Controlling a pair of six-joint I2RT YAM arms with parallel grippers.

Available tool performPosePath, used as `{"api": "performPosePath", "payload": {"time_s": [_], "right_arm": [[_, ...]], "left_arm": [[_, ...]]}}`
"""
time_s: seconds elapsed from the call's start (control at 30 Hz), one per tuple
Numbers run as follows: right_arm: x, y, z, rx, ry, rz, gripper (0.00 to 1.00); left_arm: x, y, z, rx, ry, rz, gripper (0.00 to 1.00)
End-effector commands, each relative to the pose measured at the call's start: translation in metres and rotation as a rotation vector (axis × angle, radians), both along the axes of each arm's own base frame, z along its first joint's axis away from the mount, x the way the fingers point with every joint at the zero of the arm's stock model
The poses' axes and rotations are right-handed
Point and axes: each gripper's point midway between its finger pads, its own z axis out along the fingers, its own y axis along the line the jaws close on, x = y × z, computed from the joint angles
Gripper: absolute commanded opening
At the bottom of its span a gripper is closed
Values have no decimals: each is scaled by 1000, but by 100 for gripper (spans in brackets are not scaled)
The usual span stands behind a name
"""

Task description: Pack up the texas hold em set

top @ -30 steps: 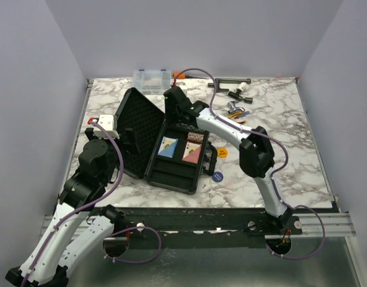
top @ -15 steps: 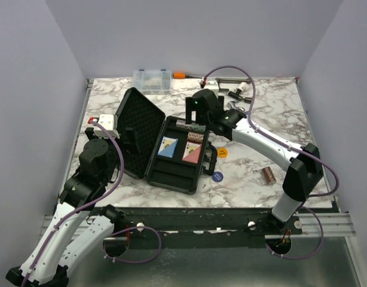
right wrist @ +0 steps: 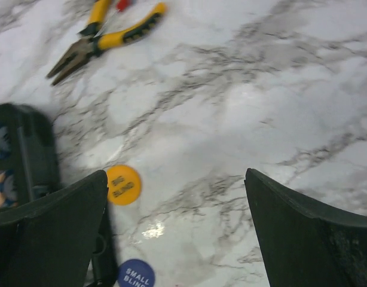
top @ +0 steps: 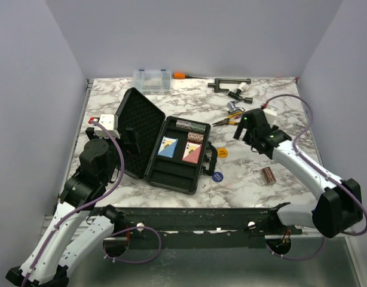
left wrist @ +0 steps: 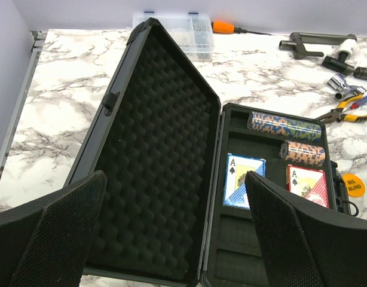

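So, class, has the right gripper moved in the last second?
Yes. The right gripper swung right, from over the black case to above the table near the pliers.

Right arm (top: 300, 162): pulling back from over the far end of the case (top: 174, 171), now stretching out to the right of the case.
Right gripper (right wrist: 175, 185): ending up with jaws spread wide, hanging above bare marble just right of the case.
Long chip roll (top: 190, 125): lying free in the far slot of the case, no longer sitting under the fingers.
Loose chip roll (top: 268, 174): showing well right of the case, no longer being hidden by the forearm.
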Motion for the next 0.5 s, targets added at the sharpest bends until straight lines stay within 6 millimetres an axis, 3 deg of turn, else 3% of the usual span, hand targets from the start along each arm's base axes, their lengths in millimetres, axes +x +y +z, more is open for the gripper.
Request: {"api": "performPosePath", "payload": {"time_s": [0.0, 0.3, 0.47], "right_arm": [[-18, -40, -12, 59, 18, -156, 100], [-63, -102, -42, 77, 62, -487, 100], [-91, -129, -40, 61, 63, -707, 100]], "left_arm": [[0, -3, -4, -2, 14, -21, 98], [-1, -4, -4, -5, 13, -28, 98], [-2, -4, -2, -9, 9, -29, 98]]}}
